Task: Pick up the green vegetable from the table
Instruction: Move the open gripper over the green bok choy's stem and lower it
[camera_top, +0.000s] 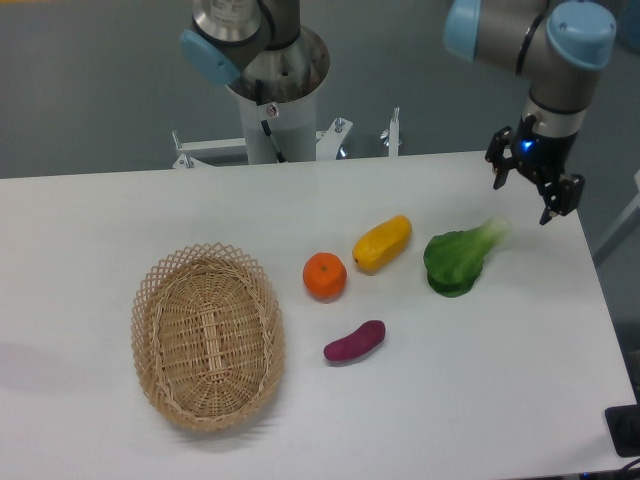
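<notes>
End effector (522, 191) at the far right of the worktop (120, 215), its two fingers spread apart and empty, suspended above the surface near the back edge. Green vegetable (459, 258) lying on its side on the worktop, in front of and slightly left of the end effector and apart from it; its pale stem points toward the end effector, its dark leaves toward the viewer. Yellow vegetable (382, 243) just left of the leaves, not touching; orange (325, 276) to its left; purple vegetable (354, 341) nearer the front; wicker basket (208, 335) well apart at left. Step in hand, as judged: the approach, with no contact yet made. The next move calls for bringing the open fingers over the green vegetable, descending to straddle its body, and closing without nudging the yellow vegetable alongside.
</notes>
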